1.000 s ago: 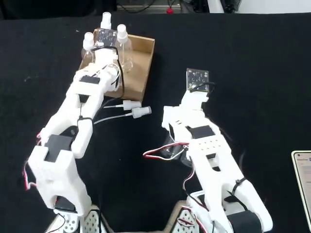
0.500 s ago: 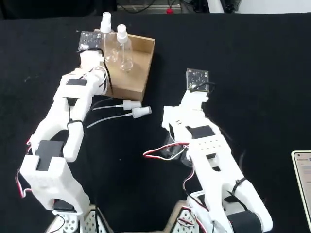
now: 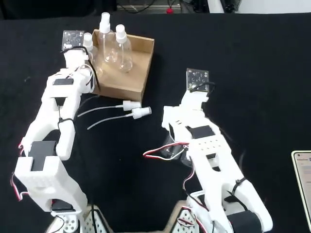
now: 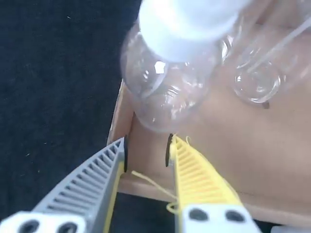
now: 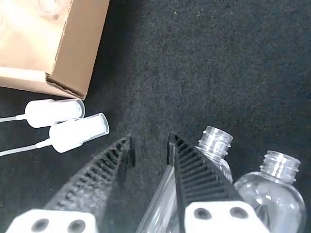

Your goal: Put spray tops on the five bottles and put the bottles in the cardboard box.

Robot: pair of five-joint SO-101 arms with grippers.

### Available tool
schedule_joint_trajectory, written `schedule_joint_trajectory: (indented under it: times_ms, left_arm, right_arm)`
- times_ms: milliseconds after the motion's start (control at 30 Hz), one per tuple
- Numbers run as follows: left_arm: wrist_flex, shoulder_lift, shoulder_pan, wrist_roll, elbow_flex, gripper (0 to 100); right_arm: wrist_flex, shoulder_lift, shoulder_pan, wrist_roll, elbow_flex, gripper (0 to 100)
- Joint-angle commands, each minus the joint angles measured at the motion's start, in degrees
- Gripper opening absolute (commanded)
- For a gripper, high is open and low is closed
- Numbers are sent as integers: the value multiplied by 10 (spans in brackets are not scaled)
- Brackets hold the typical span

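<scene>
Three clear bottles with white spray tops stand in the cardboard box (image 3: 127, 80): one at its left wall (image 3: 88, 42) and two farther back (image 3: 105, 36) (image 3: 121, 46). My left gripper (image 4: 146, 151) is open just over the box's left rim (image 4: 115, 127), with the nearest capped bottle (image 4: 163, 94) right ahead of its fingertips and nothing between them. My right gripper (image 5: 148, 143) hangs open over the black table. Two uncapped bottles (image 5: 214, 145) (image 5: 272, 187) lie beside it. Two loose spray tops (image 3: 131, 105) (image 3: 141, 112) with long tubes lie in front of the box.
The table (image 3: 252, 58) is covered in black cloth. A white flat device (image 3: 303, 172) lies at the right edge. My right arm (image 3: 206, 145) stretches over the middle of the table, above the two uncapped bottles.
My left arm has swung left from over the box's middle to its left edge, leaving the capped bottle standing in the box. The right arm has not moved.
</scene>
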Motion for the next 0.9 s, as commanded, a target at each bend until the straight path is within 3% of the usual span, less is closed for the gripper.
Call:
schedule_joint_trajectory:
  times_ms: [0, 367, 867]
  left_arm:
    - [-4, -34, -19, 1, -1, 152]
    - [34, -50, -19, 25, -4, 152]
    - [44, -135, -51, 25, 89, 152]
  right_arm:
    - [-16, -22, 10, 6, -11, 117]
    - [-16, -22, 10, 6, -11, 117]
    - [-16, -22, 10, 6, -11, 117]
